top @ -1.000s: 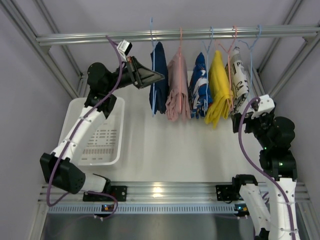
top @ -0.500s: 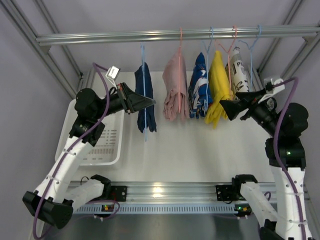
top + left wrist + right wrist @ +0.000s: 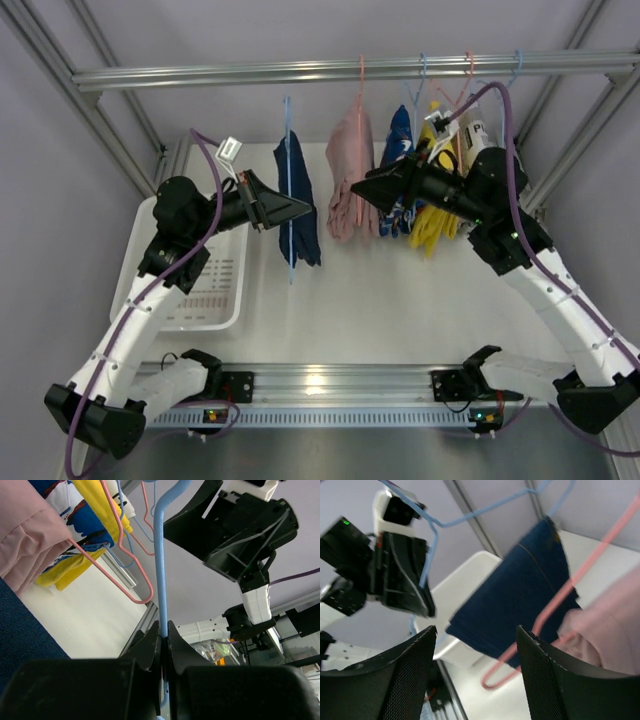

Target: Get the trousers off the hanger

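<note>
The navy trousers (image 3: 304, 205) hang over a blue hanger (image 3: 288, 130) that is off the rail. My left gripper (image 3: 303, 207) is shut on that hanger's wire (image 3: 161, 570), and the navy cloth (image 3: 22, 640) shows at the lower left of the left wrist view. The pink trousers (image 3: 349, 180) hang on a pink hanger (image 3: 361, 75) on the rail. My right gripper (image 3: 356, 189) reaches left in front of them, open and holding nothing. In the right wrist view the navy trousers (image 3: 520, 600) lie ahead of its fingers, apart from them, with the pink hanger (image 3: 565, 595) beside.
A white basket (image 3: 185, 280) sits on the table at the left. On the rail (image 3: 200, 75) hang a blue patterned garment (image 3: 400, 140) and a yellow garment (image 3: 432, 228), partly behind my right arm. Frame posts stand at both sides.
My right arm has swung left across the hanging garments towards the navy trousers, its jaws narrowing. My left gripper took the blue hanger off the rail and lowered it leftwards.
</note>
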Tool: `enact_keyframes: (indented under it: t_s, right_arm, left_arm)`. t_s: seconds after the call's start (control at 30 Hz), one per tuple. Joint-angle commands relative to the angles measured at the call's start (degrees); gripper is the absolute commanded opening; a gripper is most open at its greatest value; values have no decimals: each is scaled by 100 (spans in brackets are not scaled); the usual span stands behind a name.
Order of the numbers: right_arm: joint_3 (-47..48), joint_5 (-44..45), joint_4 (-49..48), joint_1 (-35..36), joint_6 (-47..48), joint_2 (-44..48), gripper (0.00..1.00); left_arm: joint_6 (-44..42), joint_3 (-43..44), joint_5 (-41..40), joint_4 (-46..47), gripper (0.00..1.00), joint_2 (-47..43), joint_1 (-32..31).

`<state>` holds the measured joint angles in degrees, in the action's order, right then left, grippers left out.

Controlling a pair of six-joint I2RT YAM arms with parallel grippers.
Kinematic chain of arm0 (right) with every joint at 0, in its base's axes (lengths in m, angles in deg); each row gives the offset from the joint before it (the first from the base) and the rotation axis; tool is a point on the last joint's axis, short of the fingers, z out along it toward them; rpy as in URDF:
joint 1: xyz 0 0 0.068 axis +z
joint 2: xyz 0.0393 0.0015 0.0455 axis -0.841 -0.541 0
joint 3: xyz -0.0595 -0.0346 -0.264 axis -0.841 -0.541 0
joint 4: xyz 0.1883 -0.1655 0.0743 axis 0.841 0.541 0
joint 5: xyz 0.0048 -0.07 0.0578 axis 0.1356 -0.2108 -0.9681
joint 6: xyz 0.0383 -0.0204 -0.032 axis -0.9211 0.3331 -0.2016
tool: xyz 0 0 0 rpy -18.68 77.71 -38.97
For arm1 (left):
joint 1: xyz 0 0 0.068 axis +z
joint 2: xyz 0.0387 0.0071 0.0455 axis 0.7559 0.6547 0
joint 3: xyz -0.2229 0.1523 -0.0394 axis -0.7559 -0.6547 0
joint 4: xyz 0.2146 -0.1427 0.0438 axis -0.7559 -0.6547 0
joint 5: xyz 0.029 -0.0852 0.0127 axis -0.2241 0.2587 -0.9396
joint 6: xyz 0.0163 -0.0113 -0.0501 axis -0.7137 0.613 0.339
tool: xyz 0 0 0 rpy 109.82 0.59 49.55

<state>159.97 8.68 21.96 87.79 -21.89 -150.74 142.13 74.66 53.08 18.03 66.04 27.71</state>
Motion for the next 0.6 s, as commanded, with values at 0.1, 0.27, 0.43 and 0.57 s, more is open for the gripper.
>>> enact_keyframes:
  t_s: [0.1,0.27,0.43,0.57]
  right_arm:
    - [949,19,-1309,865,-1113,-818,65]
    - [1310,63,-1520,1217,-1465,-1329,65]
    - [1495,142,-1493,1480,-1702,-1760,65]
    - [1670,134,-1643,1559,-1887,-2032,65]
  left_arm:
    - [-396,203,161,718,0,-261,-67]
    - [-448,309,214,710,0,-278,-111]
    - [-484,335,302,753,0,-296,-208]
    - [-431,335,311,797,0,-296,-243]
